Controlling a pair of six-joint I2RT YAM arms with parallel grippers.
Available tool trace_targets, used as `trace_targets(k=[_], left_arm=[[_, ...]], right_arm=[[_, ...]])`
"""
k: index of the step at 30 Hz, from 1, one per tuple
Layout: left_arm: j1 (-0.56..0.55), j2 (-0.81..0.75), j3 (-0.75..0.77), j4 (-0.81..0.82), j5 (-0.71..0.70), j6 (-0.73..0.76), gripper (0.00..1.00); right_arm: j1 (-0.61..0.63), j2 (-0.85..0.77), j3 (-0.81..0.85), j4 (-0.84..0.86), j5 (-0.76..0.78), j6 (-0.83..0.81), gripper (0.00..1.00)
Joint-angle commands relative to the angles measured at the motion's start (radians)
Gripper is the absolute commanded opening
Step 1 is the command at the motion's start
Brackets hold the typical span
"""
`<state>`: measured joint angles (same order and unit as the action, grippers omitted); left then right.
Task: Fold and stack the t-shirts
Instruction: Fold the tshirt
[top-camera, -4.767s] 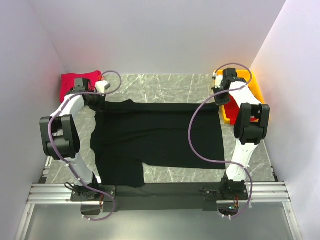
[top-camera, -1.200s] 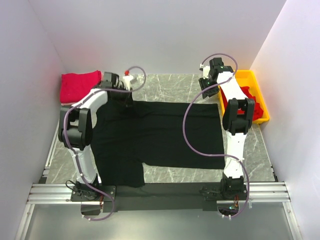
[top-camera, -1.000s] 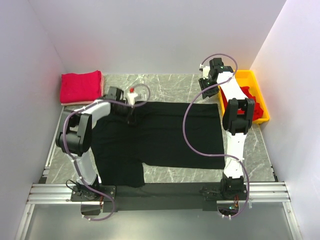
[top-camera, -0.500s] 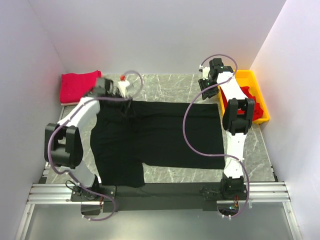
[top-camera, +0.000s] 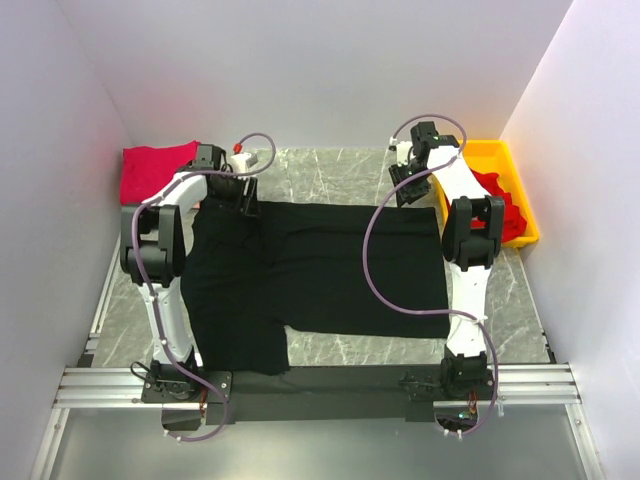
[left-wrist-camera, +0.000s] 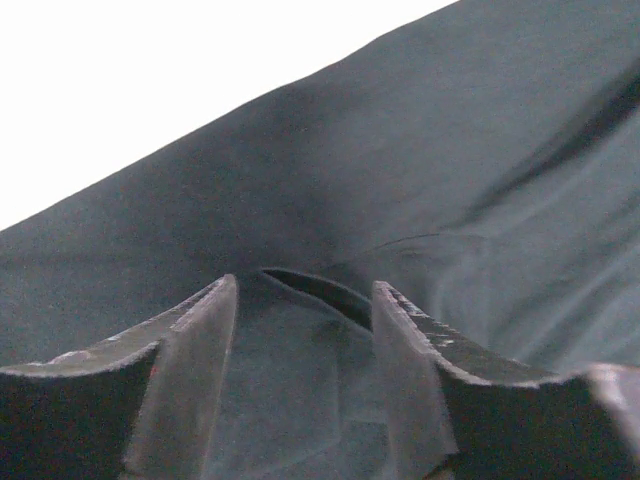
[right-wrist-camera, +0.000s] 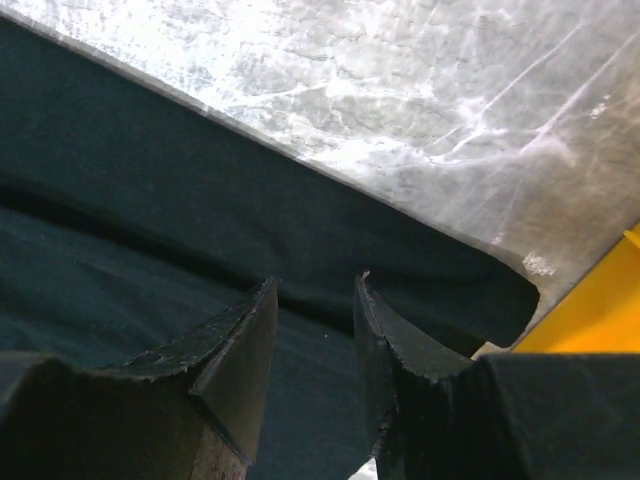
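Observation:
The black t-shirt (top-camera: 320, 270) lies spread flat across the middle of the table. My left gripper (top-camera: 247, 203) is at its back left edge by the collar, and in the left wrist view the gripper (left-wrist-camera: 305, 290) stands open over black cloth (left-wrist-camera: 450, 150), a small fold gaping just ahead of the tips. My right gripper (top-camera: 405, 190) is at the shirt's back right edge. In the right wrist view it (right-wrist-camera: 315, 285) is open too, its tips above the cloth (right-wrist-camera: 120, 200) near the hem. A folded red t-shirt (top-camera: 150, 172) sits at the back left.
A yellow tray (top-camera: 492, 149) at the back right holds crumpled red t-shirts (top-camera: 507, 205); its corner (right-wrist-camera: 600, 300) shows beside the right fingers. Marble tabletop (right-wrist-camera: 400, 80) lies beyond the hem. White walls close in on the left, back and right.
The left gripper, shut over the shirt a second ago, has opened and pulled back to the shirt's rear edge near the collar. The right gripper has shifted slightly left.

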<state>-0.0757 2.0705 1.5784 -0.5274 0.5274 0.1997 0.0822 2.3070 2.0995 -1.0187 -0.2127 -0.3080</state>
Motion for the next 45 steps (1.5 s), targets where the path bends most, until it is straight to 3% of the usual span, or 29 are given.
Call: trace_targets(k=[1,5,9,12,22,23,24,25,27,29,30,31,37,41,45], left_arm=[[-0.006,-0.012,0.031,0.027,-0.050,-0.040,0.58],[-0.007,-0.012,0.011,0.029,-0.056,-0.036,0.43],[-0.007,-0.045,-0.017,0.018,-0.032,-0.017,0.12],[-0.007,-0.079,-0.050,0.018,-0.026,-0.014,0.01],[0.008,-0.357,-0.277,-0.011,-0.004,0.036,0.01],[0.008,-0.372,-0.308,0.010,0.006,0.065,0.08],[0.010,-0.380,-0.317,0.020,0.008,0.087,0.35],[0.007,-0.375,-0.319,0.032,-0.001,0.105,0.46],[0.007,-0.337,-0.259,0.005,-0.013,0.158,0.62],[0.008,-0.218,-0.099,-0.074,0.000,0.245,0.64],[0.010,-0.172,-0.039,-0.170,0.015,0.279,0.76],[0.011,-0.091,0.068,-0.204,0.029,0.308,0.76],[0.030,0.147,0.389,-0.512,0.149,0.605,0.71],[0.033,0.188,0.425,-0.568,0.184,0.777,0.69],[0.033,0.174,0.374,-0.539,0.210,0.846,0.68]], right_arm=[[0.004,-0.070,-0.015,-0.003,-0.010,-0.005,0.44],[0.004,-0.070,-0.022,0.000,-0.002,-0.003,0.43],[0.004,-0.061,-0.003,-0.006,0.003,-0.006,0.43],[0.004,-0.061,-0.006,-0.004,0.010,-0.009,0.43],[0.002,-0.089,-0.036,-0.004,-0.002,-0.009,0.42],[0.004,-0.093,-0.039,-0.006,-0.004,-0.011,0.42],[0.004,-0.096,-0.050,-0.004,-0.004,-0.011,0.42],[0.004,-0.098,-0.055,-0.004,-0.002,-0.011,0.43],[0.004,-0.106,-0.067,-0.003,-0.002,-0.019,0.44],[0.004,-0.103,-0.064,-0.006,-0.005,-0.023,0.45],[0.004,-0.100,-0.053,-0.009,-0.004,-0.023,0.45],[0.004,-0.094,-0.046,-0.017,-0.004,-0.026,0.45],[0.002,-0.093,-0.039,-0.017,-0.002,-0.032,0.45],[0.002,-0.103,-0.067,-0.011,-0.004,-0.034,0.45],[0.002,-0.101,-0.078,-0.011,-0.002,-0.039,0.45]])
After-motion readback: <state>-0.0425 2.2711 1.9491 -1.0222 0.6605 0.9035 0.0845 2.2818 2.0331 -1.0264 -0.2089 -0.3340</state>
